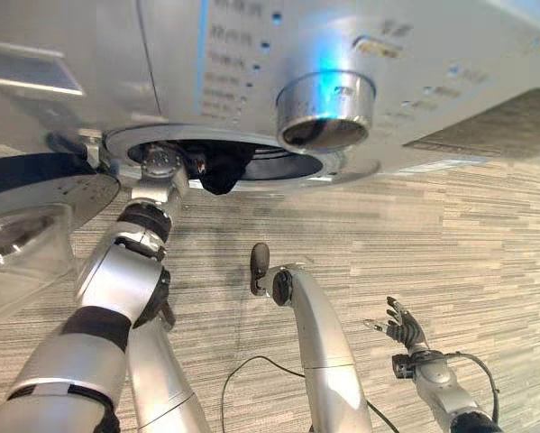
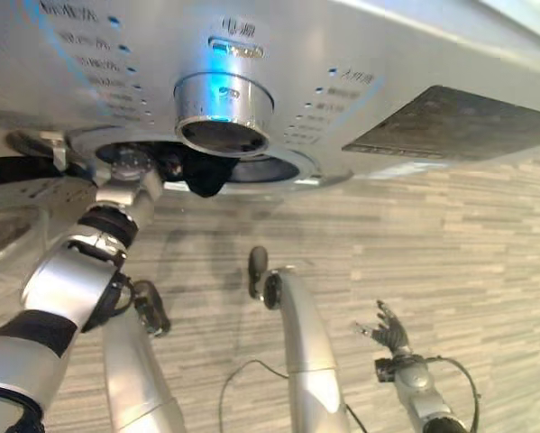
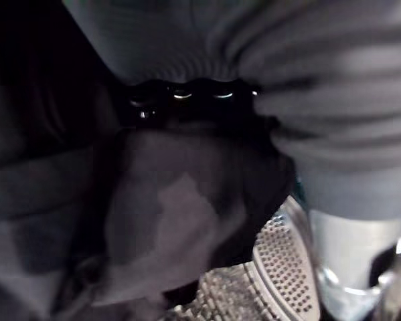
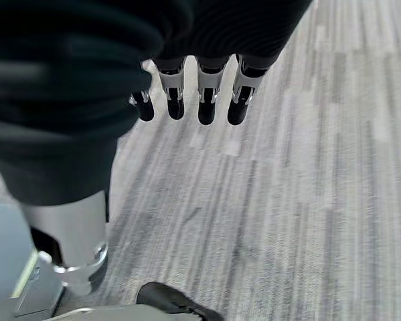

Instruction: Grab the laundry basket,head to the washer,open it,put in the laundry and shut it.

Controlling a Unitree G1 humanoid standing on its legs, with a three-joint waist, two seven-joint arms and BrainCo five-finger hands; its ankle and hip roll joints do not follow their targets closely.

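So the left robot hand (image 1: 161,164) is inside the silver washer's round opening (image 1: 279,165) with the dark laundry (image 1: 223,171), fingers hidden, can't tell if it's gripping. Right robot hand (image 1: 401,325) hangs over the grey striped carpet (image 1: 450,234), fingers spread.

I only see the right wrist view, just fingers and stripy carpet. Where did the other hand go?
Observer: The left hand is up at the washer's round opening, reaching in at its rim.
Child: Is there any laundry there?
Observer: Yes, a dark cloth hangs at the opening's edge, right beside that hand. Whether the hand grips it, I cannot tell.
Child: Is the door open?
Observer: It is. The round glass door stands swung out on the robot's left side.
Child: What's inside?
Observer: The left wrist view shows the drum's metal wall, full of small holes, past the cloth.
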